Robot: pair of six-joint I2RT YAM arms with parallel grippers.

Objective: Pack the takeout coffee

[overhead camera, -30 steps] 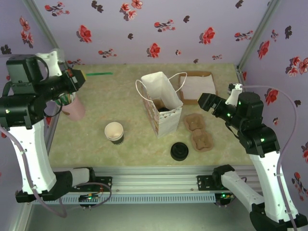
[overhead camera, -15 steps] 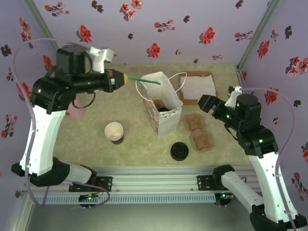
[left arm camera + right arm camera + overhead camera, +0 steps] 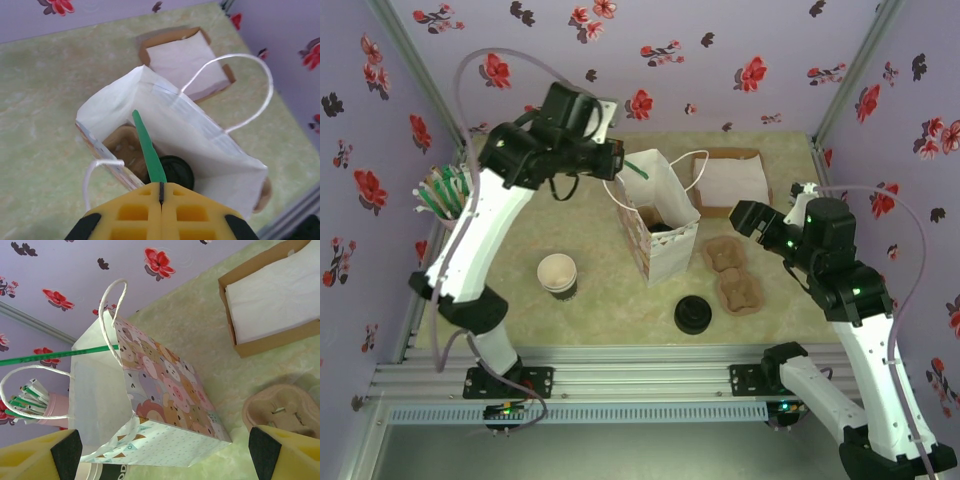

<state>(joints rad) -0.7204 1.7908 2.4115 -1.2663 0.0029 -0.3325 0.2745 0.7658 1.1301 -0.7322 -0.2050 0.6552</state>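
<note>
The takeout coffee (image 3: pixel 175 171) sits inside the paper bag (image 3: pixel 200 135) on the bench (image 3: pixel 520 225). The left end effector (image 3: pixel 161 192), pinching a green stirrer (image 3: pixel 147 147) above the bag's mouth, could catch the thin wall and topple it (the right end effector (image 3: pixel 750 216) hangs spread nearby, not bracing).

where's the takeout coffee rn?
The takeout coffee sits inside the white paper bag mid-table; left wrist view shows its black lid at the bag's bottom, beside a brown cardboard carrier and below the green stick held by the left gripper.
</note>
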